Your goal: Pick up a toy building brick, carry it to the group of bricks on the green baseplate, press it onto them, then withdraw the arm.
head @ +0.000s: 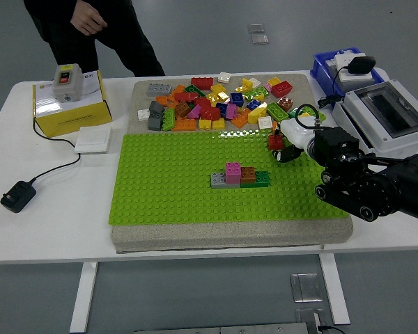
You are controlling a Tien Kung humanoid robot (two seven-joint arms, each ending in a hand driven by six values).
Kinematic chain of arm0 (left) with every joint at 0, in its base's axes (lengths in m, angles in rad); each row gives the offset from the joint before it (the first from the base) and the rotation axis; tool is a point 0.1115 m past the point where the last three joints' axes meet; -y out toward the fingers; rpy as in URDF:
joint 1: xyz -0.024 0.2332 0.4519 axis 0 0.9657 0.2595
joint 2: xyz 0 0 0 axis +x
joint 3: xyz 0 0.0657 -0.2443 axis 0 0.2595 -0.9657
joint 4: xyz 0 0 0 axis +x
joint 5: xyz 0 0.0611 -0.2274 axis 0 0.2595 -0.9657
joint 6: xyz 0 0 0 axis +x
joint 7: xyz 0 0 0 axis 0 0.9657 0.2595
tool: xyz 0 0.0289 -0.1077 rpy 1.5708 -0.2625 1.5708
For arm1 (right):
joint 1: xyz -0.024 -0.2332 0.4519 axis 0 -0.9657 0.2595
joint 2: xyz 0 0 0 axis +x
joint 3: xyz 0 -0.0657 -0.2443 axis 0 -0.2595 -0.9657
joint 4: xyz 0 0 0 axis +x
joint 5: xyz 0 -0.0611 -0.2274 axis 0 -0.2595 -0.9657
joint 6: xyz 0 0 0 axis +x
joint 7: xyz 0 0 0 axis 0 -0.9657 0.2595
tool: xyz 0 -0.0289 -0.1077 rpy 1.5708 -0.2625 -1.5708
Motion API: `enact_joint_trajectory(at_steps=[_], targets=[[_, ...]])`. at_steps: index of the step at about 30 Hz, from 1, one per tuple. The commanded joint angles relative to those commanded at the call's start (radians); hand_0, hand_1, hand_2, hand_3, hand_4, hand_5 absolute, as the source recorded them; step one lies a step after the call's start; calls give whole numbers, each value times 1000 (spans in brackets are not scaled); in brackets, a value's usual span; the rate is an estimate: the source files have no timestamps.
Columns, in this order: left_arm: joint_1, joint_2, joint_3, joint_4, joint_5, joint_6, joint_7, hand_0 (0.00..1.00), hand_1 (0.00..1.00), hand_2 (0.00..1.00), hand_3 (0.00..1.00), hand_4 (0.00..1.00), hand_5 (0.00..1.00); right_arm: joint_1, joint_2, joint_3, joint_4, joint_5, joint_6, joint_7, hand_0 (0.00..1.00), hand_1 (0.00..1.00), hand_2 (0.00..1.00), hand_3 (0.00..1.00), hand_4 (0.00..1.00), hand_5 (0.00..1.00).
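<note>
right hand (287, 147): fingers pinching a red brick (276, 142) | held over green baseplate (167, 188) edge | brick group (240, 177) to its left, apart | loose pile (219, 103) just beyond.

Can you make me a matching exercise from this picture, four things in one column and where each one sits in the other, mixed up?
Things:
1. yellow box
2. black plug
3. blue bin
4. pink brick

Places:
A. far right corner of the table
B. on the green baseplate, in the small built row
C. near the table's left edge, on a cable
D. far left of the table, a grey switch unit on top

Pairs: 1-D, 2-C, 3-A, 4-B
</note>
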Motion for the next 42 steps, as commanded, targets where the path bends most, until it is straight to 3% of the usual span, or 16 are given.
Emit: enact_joint_trajectory(at_steps=[18,42], targets=[[-3,-3,17,0,-4,5,-13,735,728,741,838,251,592,-2,10,-11,-12,7,-28,6,175,239,671,706,546,432],[-8,-2,39,0,-27,22,-43,734,721,729,821,225,621,-1,15,-29,-16,17,-40,12,170,230,661,715,500,408]])
